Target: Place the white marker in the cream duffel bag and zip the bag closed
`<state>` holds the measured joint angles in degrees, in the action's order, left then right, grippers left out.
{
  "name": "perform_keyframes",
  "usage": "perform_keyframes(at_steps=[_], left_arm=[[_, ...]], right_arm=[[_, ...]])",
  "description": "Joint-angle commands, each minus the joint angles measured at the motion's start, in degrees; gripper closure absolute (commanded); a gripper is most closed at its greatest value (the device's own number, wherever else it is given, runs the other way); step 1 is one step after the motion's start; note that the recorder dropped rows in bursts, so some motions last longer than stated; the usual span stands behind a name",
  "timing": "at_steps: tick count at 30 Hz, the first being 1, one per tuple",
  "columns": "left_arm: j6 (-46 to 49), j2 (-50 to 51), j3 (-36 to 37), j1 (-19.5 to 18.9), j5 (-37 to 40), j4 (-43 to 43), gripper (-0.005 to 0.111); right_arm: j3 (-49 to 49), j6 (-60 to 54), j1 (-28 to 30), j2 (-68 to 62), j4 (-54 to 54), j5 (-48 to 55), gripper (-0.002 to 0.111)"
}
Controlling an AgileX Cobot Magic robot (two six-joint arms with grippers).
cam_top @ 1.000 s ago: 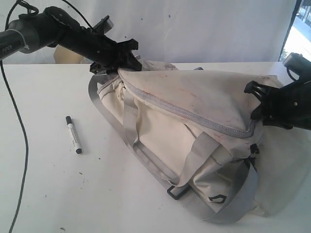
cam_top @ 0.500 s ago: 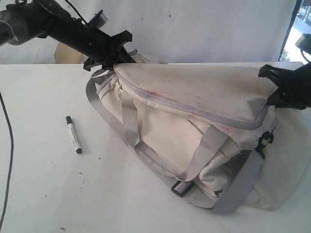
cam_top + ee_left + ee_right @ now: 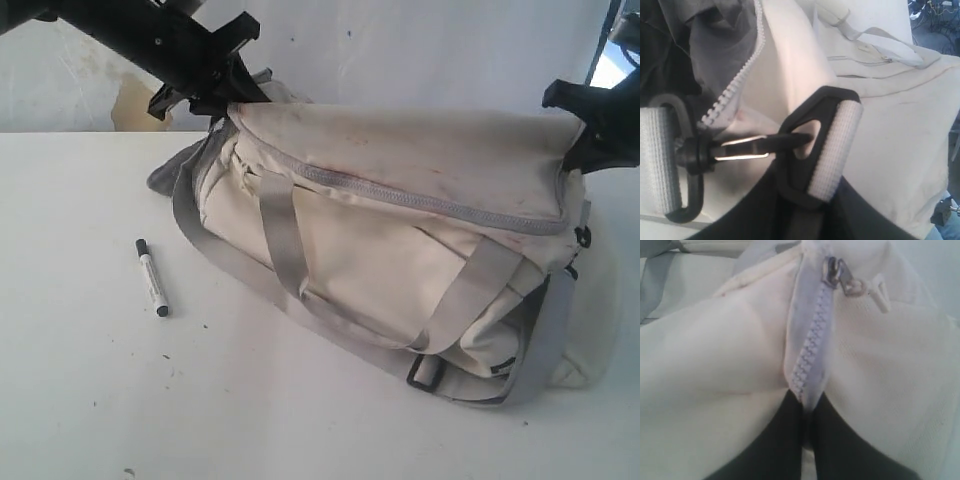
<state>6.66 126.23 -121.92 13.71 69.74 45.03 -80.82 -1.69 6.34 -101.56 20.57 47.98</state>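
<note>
Here both arms clamp opposite bag [image 3: 400, 160] ends.

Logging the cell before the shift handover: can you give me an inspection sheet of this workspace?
Surface: white tabletop, a few dark specks.
Job's things: slim white marker with black cap lies on the table, apart from the bag; large cream fabric duffel bag held at both ends.
Clutter: nothing seen.
End effectors: left end effector clamped on one bag end, where the zip is parted, dark lining showing; right end effector shut on the zip tape.
Cables: dark wires in the background.
Surroundings: white backdrop.
</note>
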Motion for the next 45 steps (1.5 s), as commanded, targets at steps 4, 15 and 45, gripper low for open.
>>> perform_keyframes(at_steps=[4, 15, 45], left_arm=[[0.5, -6.1, 9.1, 0.4, 0.2, 0.3, 0.107], [2.2, -16.1, 27.2, 2.5, 0.2, -1.8, 0.107], [6.1, -16.9, 25.2, 2.5, -9.2, -11.6, 0.015]], right_arm=[[-8.4, 2.0, 0.6, -4.5, -4.5, 2.5, 0.108], [-12.4, -0.9, 0.6, -7.9, -6.2, 10.6, 0.108], [-14.7, -6.2, -1.2, -3.2, 1.5, 11.0, 0.049]])
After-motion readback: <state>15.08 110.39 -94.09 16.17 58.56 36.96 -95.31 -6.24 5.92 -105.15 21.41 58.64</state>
